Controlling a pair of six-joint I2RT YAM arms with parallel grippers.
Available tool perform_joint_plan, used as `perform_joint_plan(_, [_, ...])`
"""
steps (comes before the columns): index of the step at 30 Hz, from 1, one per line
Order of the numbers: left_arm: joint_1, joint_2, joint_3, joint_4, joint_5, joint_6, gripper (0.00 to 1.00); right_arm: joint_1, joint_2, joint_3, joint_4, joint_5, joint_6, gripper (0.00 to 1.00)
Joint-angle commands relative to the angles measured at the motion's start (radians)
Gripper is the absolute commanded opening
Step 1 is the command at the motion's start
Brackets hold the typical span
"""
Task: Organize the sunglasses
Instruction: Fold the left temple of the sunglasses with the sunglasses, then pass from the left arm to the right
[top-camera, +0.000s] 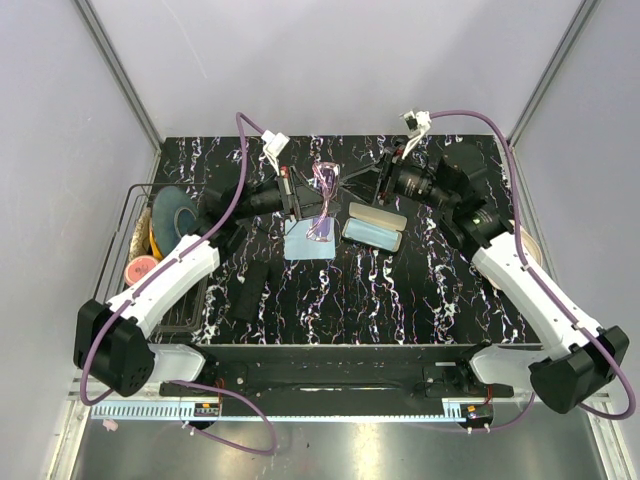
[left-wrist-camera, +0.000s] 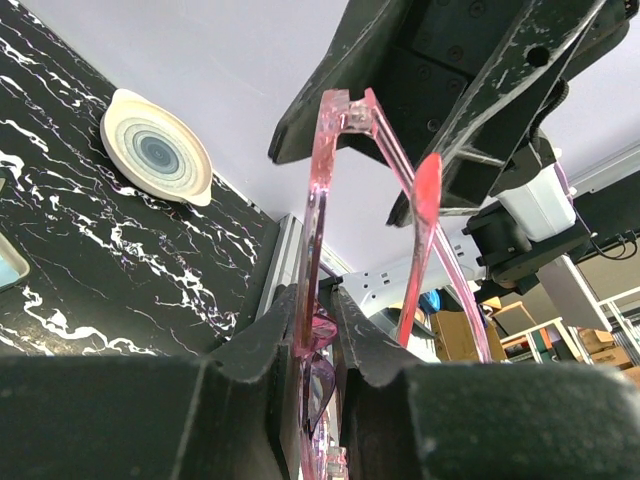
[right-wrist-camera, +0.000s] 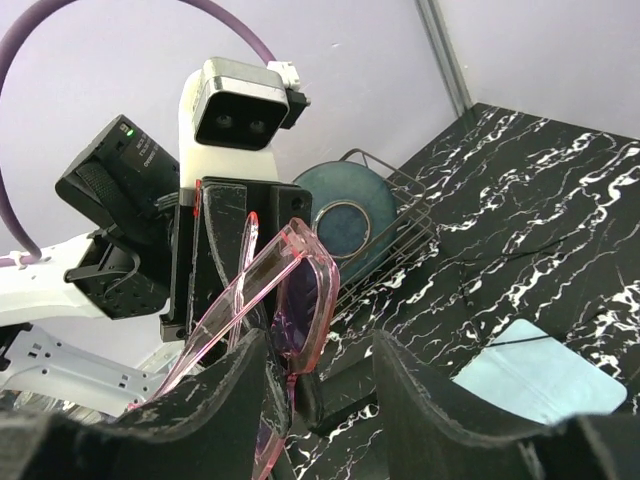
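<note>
- Up off the black, white-veined bench (top-camera: 400, 290), in the upper middle of the top view: pink translucent plastic sunglasses (top-camera: 321, 200), hanging between the tips of the two arms.
- Left fingers (left-wrist-camera: 318, 315) closed tight on the rim of the sunglasses' front. Pink frame rising straight up out of the pinch, with one temple arm standing off to the right in the left wrist view.
- Right fingers (right-wrist-camera: 322, 385) spread apart, clamped on nothing. Lower corner of one tinted lens down in the gap, close by the finger at the left of that frame; touching or not, impossible to tell.
- Just below the sunglasses in the top view, flat on the bench: light blue square cloth (top-camera: 307, 242). Just to its right, an open oblong grey case with blue lining (top-camera: 375, 228).
- At the left edge of the bench: dark wire basket (top-camera: 133, 200) holding a round teal plate (top-camera: 172, 212).
</note>
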Motion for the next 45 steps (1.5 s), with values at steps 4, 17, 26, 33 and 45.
perform_joint_plan(4, [0.000,-0.037,0.012,0.064,0.008,-0.004,0.17,0.004,0.046,0.030,0.085,-0.106,-0.004,0.47])
perform_joint_plan(17, [0.000,-0.036,0.003,0.076,0.014,-0.018,0.18,0.002,0.071,0.016,0.142,-0.148,0.035,0.13])
perform_joint_plan(26, [0.001,-0.063,-0.012,0.037,-0.015,0.015,0.52,0.002,0.062,-0.004,0.216,-0.178,0.085,0.00])
perform_joint_plan(33, [0.014,-0.120,-0.002,-0.198,-0.165,0.173,0.77,0.002,0.030,0.006,0.193,-0.113,0.070,0.00])
perform_joint_plan(45, [0.031,-0.279,0.050,-0.578,-0.652,0.256,0.87,0.002,-0.012,0.013,0.179,-0.051,0.058,0.00])
